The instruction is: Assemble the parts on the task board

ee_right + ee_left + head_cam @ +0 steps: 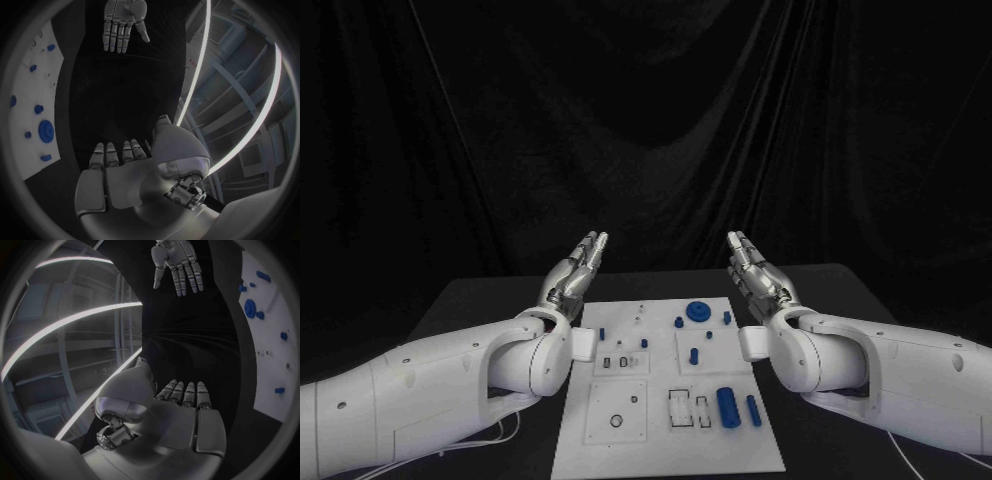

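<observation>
A heavy black cloth backdrop (646, 120) hangs behind the workspace and takes up the whole upper part of the head view. It falls in soft vertical folds, with a few diagonal creases gathering towards its middle. Below it stands a matte black rectangular table (473, 300), whose far edge meets the foot of the cloth; its surface is dim and picks up only a faint sheen. In the wrist views, long bright white light strips (81, 320) cross the space overhead, bent into arcs by the lens. Beside them, pale grey structural beams (250, 90) show against a darker ceiling.
</observation>
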Controlling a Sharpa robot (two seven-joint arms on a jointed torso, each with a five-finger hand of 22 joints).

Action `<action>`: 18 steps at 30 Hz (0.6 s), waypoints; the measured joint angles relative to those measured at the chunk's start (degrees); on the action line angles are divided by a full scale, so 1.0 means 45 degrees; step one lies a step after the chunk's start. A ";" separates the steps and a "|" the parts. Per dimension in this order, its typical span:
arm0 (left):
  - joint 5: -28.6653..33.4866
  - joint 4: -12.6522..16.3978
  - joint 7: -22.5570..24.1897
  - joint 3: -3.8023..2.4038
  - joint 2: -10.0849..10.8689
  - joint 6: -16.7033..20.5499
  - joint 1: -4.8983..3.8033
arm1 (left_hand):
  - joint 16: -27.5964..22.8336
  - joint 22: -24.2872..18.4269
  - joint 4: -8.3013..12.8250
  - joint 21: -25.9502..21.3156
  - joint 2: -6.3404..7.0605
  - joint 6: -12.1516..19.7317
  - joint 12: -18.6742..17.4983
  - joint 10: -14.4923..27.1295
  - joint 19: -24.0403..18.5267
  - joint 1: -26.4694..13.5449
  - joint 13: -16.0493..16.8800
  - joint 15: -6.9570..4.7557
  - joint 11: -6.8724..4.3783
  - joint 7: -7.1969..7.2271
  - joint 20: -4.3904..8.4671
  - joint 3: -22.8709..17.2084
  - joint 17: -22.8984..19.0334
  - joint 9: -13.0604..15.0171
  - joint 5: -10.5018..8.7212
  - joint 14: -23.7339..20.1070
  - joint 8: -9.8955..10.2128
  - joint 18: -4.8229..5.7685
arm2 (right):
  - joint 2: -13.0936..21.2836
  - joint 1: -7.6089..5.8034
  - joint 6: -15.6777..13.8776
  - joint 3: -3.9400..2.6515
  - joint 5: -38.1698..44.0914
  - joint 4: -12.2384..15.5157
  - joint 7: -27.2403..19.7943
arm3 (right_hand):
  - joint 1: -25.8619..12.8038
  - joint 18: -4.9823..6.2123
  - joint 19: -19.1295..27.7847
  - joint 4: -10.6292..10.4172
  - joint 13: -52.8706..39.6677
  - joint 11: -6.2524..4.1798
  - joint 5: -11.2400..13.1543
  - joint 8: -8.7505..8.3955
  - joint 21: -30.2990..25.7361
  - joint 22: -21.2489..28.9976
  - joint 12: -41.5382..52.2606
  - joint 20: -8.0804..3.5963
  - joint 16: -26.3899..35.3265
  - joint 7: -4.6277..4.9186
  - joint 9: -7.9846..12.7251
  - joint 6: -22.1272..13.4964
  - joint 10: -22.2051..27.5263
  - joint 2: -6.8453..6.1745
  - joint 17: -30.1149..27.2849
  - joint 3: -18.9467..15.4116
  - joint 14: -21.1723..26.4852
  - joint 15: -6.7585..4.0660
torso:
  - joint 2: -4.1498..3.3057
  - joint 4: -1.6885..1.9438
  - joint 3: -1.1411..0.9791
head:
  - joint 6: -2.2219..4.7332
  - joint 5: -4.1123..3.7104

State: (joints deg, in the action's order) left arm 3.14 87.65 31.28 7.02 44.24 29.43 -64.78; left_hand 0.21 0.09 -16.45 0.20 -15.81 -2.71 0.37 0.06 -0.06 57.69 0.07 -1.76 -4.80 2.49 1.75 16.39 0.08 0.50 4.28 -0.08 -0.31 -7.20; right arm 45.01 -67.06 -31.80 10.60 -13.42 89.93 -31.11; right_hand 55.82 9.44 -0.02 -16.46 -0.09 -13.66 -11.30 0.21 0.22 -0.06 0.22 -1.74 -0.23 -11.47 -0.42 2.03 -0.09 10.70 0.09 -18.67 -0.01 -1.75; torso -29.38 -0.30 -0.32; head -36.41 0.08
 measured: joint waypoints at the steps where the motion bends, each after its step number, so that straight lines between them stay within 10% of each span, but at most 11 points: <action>1: 0.0070 -0.0041 0.0076 0.0112 -0.0013 -0.0344 -0.0095 | 0.0000 0.0000 -0.0032 0.0000 -0.0035 -0.0043 0.0000 -0.0010 0.0000 0.0194 -0.0001 0.0000 -0.0077 0.0043 0.0000 0.0064 -0.0002 0.0008 0.0000 0.0000 0.0000 -0.0090 | 0.0002 -0.0056 0.0201 0.0062 -0.0214 0.0001 -0.0021 | 0.0003 0.0000 0.0000 -0.0021 0.0000 0.0000 0.0000 0.0000 0.0000 0.0000 0.0000 0.0000 0.0000 -0.0005 0.0000 0.0005 0.0000 0.0003 0.0000 -0.0022 0.0000 0.0000 | 0.0004 0.0000 0.0000 | 0.0000 0.0000; 9: 0.0695 -0.0296 0.0740 0.0858 -0.0090 -0.3194 -0.0676 | 0.0000 0.0000 -0.0048 0.0000 0.0038 -0.0049 0.0001 -0.0007 0.0024 0.0331 -0.0003 0.0001 -0.0280 0.0267 -0.0104 0.0080 -0.0007 0.0008 0.0048 0.0000 0.0000 -0.0276 | 0.0015 -0.0234 0.1287 0.0297 -0.1382 0.0004 -0.0158 | 0.0148 -0.0001 0.0000 -0.0029 0.0000 0.0270 0.0001 0.0000 0.0000 -0.0002 0.0000 0.0000 0.0000 0.0226 -0.0013 0.0143 0.0015 -0.0145 0.0000 -0.0030 0.0000 0.0000 | 0.0007 -0.0002 0.0000 | 0.0005 0.0001; 18: 0.1254 -0.0605 0.1276 0.1140 -0.0135 -0.5360 -0.0914 | 0.0000 0.0000 -0.0048 0.0000 0.0093 -0.0196 0.0000 -0.0017 -0.0003 0.0655 -0.0001 0.0002 -0.0749 0.0708 -0.0788 0.0150 -0.0006 0.0031 0.0132 0.0000 0.0000 -0.0277 | 0.0105 -0.0241 0.1893 0.0297 -0.1767 -0.0095 -0.0141 | 0.0317 -0.0002 0.0000 0.0000 0.0000 0.0644 0.0002 0.0052 0.0000 -0.0003 0.0000 0.0001 0.0000 0.0495 -0.0042 0.0230 0.0005 -0.0214 0.0000 -0.0001 0.0000 0.0002 | 0.0007 0.0001 -0.0001 | -0.0150 0.0043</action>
State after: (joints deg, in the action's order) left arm 8.78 84.93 37.02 12.15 43.64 5.31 -68.89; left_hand 0.21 0.09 -16.67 0.20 -15.39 -3.60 0.37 -0.02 -0.07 60.64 0.06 -1.75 -8.17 5.67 -1.80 17.06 0.06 0.64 4.88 -0.08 -0.31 -8.44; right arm 45.48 -68.14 -23.28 11.93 -21.37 89.51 -31.75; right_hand 57.24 9.43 -0.02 -16.47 -0.09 -10.77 -11.29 0.44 0.22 -0.07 0.22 -1.74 -0.23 -9.24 -0.61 3.06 -0.06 9.73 0.09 -18.68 -0.01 -1.75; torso -29.34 -0.29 -0.32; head -37.09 0.27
